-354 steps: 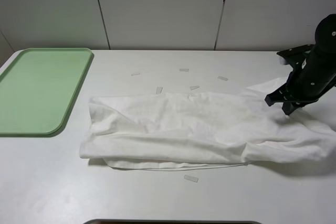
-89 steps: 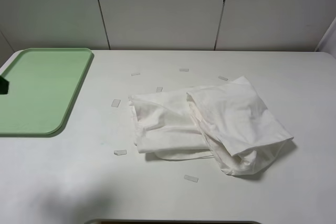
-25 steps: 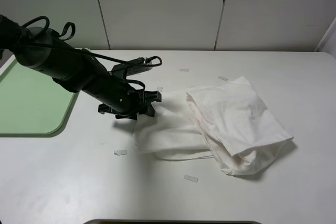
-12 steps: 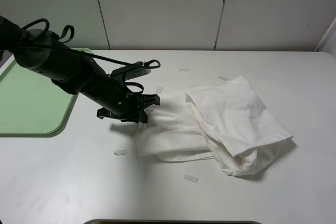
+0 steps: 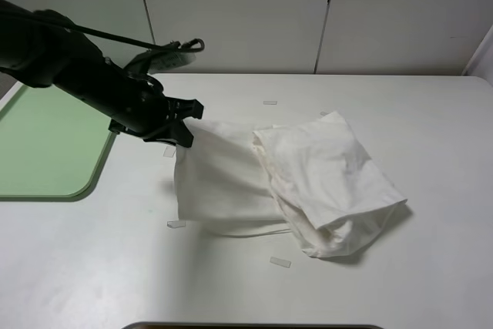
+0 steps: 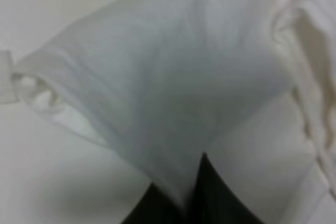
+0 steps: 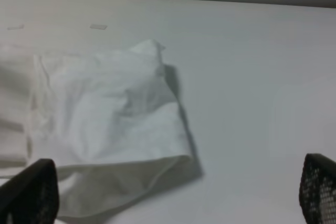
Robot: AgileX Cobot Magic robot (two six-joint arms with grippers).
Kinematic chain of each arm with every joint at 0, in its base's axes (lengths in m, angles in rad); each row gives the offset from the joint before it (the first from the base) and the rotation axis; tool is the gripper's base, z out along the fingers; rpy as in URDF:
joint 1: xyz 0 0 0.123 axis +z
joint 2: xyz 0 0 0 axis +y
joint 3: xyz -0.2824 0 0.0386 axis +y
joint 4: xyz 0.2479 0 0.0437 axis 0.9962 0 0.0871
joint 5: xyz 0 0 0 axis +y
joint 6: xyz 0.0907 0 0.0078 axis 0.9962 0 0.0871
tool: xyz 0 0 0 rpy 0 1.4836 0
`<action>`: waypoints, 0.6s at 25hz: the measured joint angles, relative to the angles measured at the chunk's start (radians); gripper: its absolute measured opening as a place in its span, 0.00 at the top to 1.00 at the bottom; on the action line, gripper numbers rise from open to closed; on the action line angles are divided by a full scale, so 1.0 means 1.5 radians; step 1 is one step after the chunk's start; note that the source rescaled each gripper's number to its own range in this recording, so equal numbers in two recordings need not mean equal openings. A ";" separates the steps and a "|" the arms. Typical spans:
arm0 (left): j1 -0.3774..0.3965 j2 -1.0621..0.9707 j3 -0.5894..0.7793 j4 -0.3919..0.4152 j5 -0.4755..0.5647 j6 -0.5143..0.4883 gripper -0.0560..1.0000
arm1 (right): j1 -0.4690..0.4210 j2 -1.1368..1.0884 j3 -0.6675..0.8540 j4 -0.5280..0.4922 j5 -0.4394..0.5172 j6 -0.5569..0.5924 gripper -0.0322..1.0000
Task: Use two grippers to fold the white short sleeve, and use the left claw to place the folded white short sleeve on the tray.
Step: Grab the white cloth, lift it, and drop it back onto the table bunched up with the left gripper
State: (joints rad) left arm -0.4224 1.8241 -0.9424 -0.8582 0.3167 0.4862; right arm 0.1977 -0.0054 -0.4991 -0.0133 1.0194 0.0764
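Note:
The white short sleeve (image 5: 308, 175) lies folded in a crumpled bundle on the white table, right of centre. My left gripper (image 5: 183, 122) is shut on its left edge and holds that edge raised off the table. In the left wrist view the cloth (image 6: 173, 77) hangs stretched from the shut dark fingers (image 6: 210, 198). The pale-green tray (image 5: 46, 144) lies at the far left, partly hidden behind the left arm. My right gripper (image 7: 176, 195) is out of the exterior view; its fingertips (image 7: 31, 192) stand wide apart and empty, away from the shirt (image 7: 105, 103).
Small pale tape strips lie on the table: one at the back (image 5: 269, 102), one below the shirt (image 5: 280, 262), one at its lower left (image 5: 176, 224), one under the left gripper (image 5: 169, 151). A white panelled wall stands behind the table.
My left gripper has risen and moved left toward the tray with the shirt's left edge in it. The whole shirt bundle has slid left with it.

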 joint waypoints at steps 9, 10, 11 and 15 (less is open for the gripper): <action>0.101 -0.159 0.001 0.152 0.136 0.000 0.95 | 0.000 0.000 0.000 0.000 0.000 0.000 0.00; 0.109 -0.174 0.001 0.165 0.147 0.000 0.95 | 0.000 0.000 0.000 0.000 0.000 0.000 0.00; 0.120 -0.195 0.001 0.177 0.156 0.000 0.95 | 0.000 0.000 0.000 0.000 0.000 0.000 0.00; 0.143 -0.247 0.001 0.214 0.172 0.000 0.95 | 0.000 0.000 0.000 0.000 0.000 0.000 0.00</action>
State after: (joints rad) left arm -0.2077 1.4539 -0.9413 -0.5365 0.5754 0.4862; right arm 0.1977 -0.0054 -0.4991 -0.0133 1.0187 0.0764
